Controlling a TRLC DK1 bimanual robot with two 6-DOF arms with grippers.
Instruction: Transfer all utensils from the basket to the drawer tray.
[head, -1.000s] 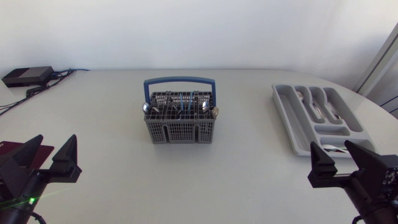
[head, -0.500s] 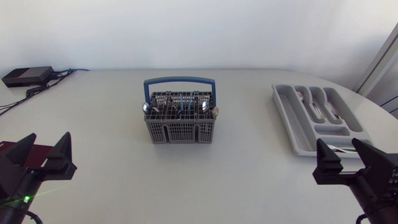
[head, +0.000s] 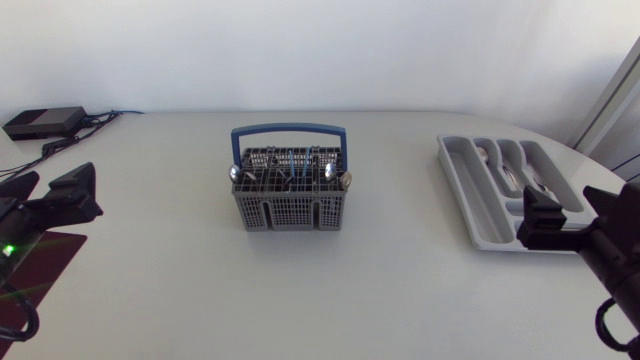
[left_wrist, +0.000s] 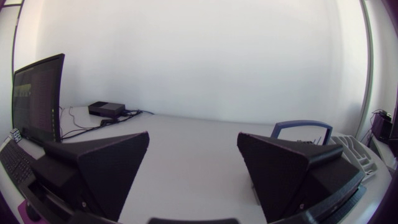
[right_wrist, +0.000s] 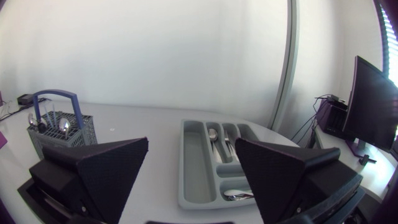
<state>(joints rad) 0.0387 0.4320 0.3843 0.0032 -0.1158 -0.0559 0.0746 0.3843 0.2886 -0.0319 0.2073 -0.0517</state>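
left gripper (left_wrist: 193, 140) spread wide, empty, well left of cutlery basket (head: 290, 208) | right gripper (right_wrist: 191, 144) spread, empty, well right, at drawer tray (head: 466, 196)

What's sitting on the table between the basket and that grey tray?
Nothing; the head view shows bare tabletop between the basket and the tray.

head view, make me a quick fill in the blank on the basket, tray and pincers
The grey mesh plastic basket has a ___ handle. The light grey plastic drawer tray already holds a few metal ___. The left black pincer and the right black pincer are both ___, holding nothing.
Missing words: blue, spoons, open.
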